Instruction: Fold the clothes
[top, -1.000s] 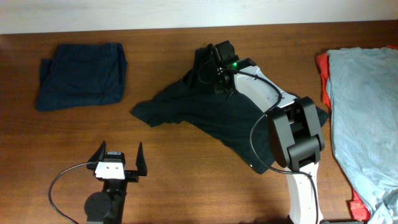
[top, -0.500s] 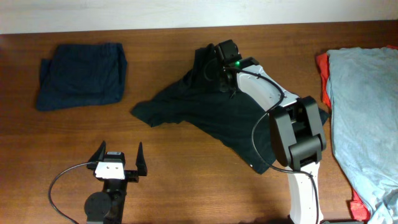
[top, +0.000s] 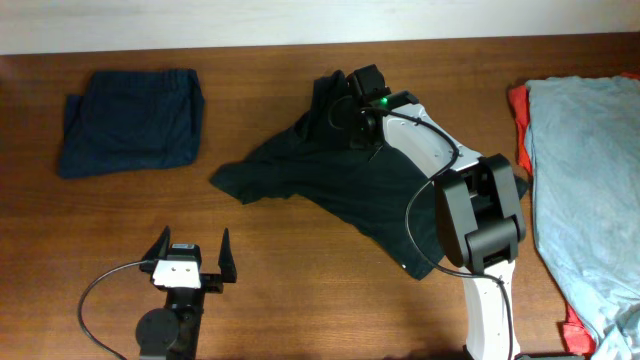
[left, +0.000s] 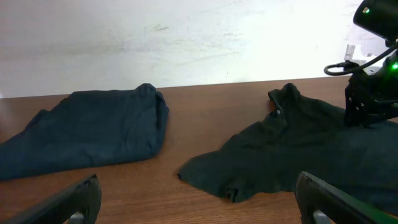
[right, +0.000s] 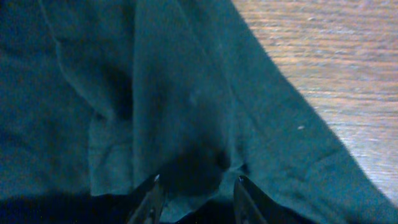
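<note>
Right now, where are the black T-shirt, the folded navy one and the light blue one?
black T-shirt (top: 320, 178): overhead view, middle of its spread body.
navy garment (top: 130, 122): overhead view, centre of the folded cloth.
light grey-blue garment (top: 585, 150): overhead view, its flat upper part.

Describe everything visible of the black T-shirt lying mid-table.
The T-shirt is soft dark fabric, unfolded and rumpled. It lies on the wooden table, spread diagonally, with one sleeve pointing left. A small white mark shows at its near edge. The right arm crosses above it. The right pincer straddles a raised fold at its far end, but whether the fold is pinched is unclear.
</note>
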